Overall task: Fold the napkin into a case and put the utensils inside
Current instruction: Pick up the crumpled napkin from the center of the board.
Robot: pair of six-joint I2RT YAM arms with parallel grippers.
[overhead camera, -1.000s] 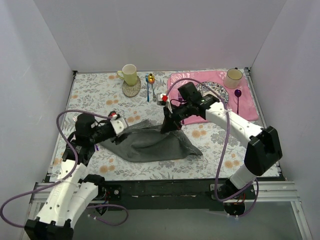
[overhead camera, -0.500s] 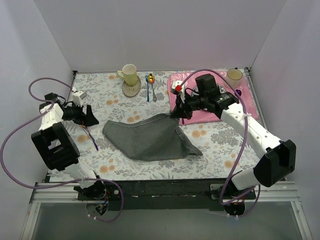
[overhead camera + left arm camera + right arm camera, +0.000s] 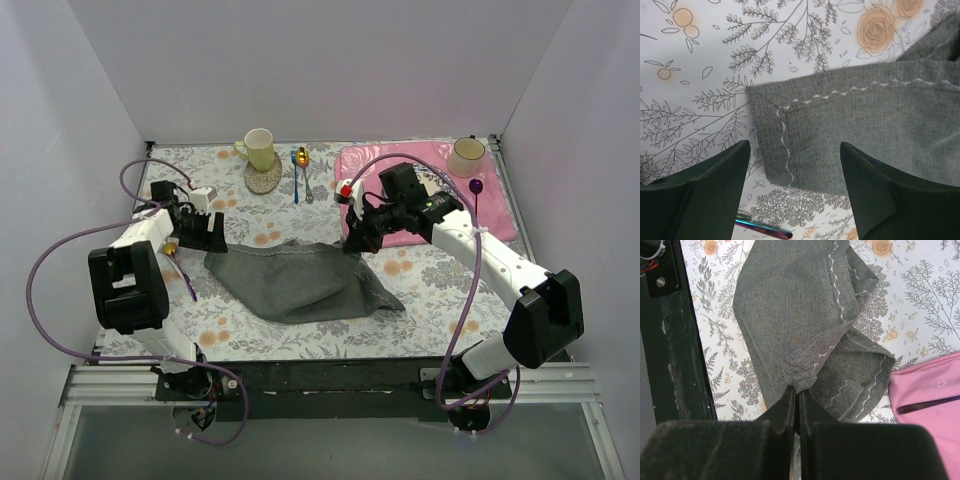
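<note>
Fingers from above: spread wide on the left gripper [image 3: 207, 232], clamping nothing, poised at the left corner of the napkin [image 3: 290, 282]. Pressed together on the right gripper [image 3: 352, 243], pinching the napkin's far right corner just beside the pink placemat [image 3: 500, 215]. Lies mostly flat mid-table on the floral tablecloth [image 3: 400, 320], between the two arms. Shows also a thin purple handle [image 3: 186, 282] near the left arm, a yellow cup [image 3: 259, 148] on a coaster [image 3: 263, 182] at the far edge, and a mug [image 3: 466, 155] on the placemat.

From the left wrist: fingertips [image 3: 700, 195] far apart, straddling the napkin's stitched corner without gripping it. Catches the thin purple handle at the bottom edge, just beside that corner; which utensil, cannot tell.

From the right wrist: fingers [image 3: 782, 412] shut tight on a bunched fold of the napkin, white zigzag stitching running into the pinch. Spreads away from the grip across the tablecloth. Shows the pink placemat at lower right, with a dark slim handle [image 3: 925, 405] lying on it.
</note>
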